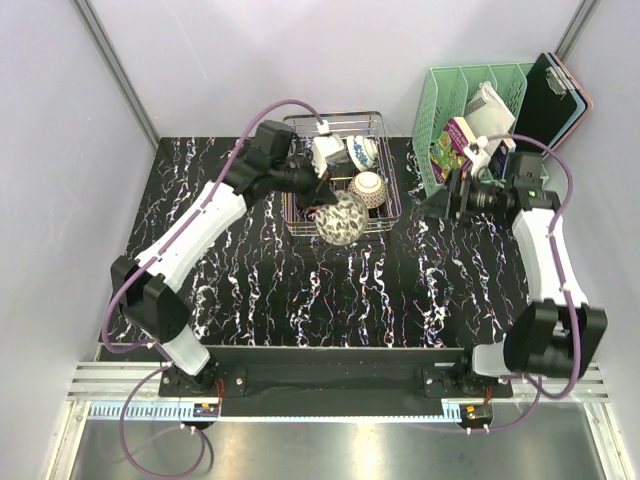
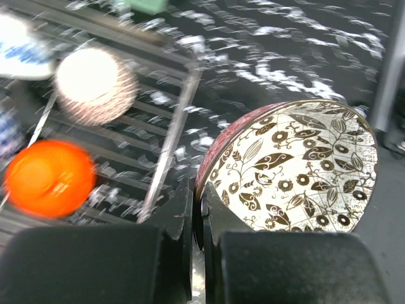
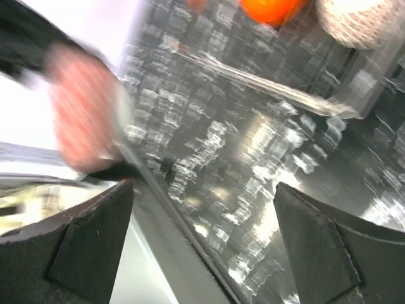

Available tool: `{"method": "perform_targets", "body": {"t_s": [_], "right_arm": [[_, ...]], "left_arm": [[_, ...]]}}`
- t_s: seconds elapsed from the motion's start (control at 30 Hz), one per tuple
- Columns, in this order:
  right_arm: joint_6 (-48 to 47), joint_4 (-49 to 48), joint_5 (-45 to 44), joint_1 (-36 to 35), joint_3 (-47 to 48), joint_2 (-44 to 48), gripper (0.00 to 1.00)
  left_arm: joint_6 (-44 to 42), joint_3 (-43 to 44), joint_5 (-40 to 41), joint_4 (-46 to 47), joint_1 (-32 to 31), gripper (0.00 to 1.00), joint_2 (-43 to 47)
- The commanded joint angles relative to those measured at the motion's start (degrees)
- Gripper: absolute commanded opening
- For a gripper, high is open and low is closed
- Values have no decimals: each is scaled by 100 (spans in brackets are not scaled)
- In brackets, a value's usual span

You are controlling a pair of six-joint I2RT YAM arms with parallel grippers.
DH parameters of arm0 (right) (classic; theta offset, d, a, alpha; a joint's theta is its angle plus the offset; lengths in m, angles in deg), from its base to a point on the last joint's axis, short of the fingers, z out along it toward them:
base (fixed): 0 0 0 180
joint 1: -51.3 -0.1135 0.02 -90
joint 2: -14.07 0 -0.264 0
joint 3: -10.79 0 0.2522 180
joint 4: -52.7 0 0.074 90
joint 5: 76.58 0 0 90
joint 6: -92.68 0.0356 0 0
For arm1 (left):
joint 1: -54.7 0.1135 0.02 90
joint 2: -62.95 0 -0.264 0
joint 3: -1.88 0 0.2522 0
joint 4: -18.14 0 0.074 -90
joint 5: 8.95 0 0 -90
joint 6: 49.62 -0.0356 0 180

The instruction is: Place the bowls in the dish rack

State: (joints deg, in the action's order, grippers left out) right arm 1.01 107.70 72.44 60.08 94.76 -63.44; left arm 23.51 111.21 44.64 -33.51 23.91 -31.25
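Now, left gripper (image 2: pixel 197 212): clamped on leaf-pattern bowl (image 2: pixel 297 171) rim, at rack (image 1: pixel 391 170) near edge.
Right gripper (image 3: pixel 202 247): wide open, empty, right of rack.
Rack: far edge of table (image 1: pixel 250 280); orange bowl (image 2: pixel 49 178) and net bowl (image 2: pixel 95 85) inside.

Arms (image 1: pixel 200 225): white shells, blk joints; purple cables (image 1: pixel 290 101)

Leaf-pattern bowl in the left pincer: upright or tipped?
Tipped. Left wrist view shows the bowl on edge, printed inside facing sideways, rim clamped in the shut left pincer.
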Motion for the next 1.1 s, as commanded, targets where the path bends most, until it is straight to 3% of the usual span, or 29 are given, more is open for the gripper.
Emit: {"method": "perform_targets", "body": {"t_s": [0.0,0.4,1.07], "right_arm": [[1554,-1177,1997,-95,704,-605,100],[2347,-2084,1894,-1272,388,-985,100],[2953,-3068,1357,-2090,89,-1538,100]], "left_arm": [[-283,-48,-605,361,-129,0,-29],[-98,805,-86,405,-200,0,-653],[-36,770,-236,423,-253,0,-451]]}}
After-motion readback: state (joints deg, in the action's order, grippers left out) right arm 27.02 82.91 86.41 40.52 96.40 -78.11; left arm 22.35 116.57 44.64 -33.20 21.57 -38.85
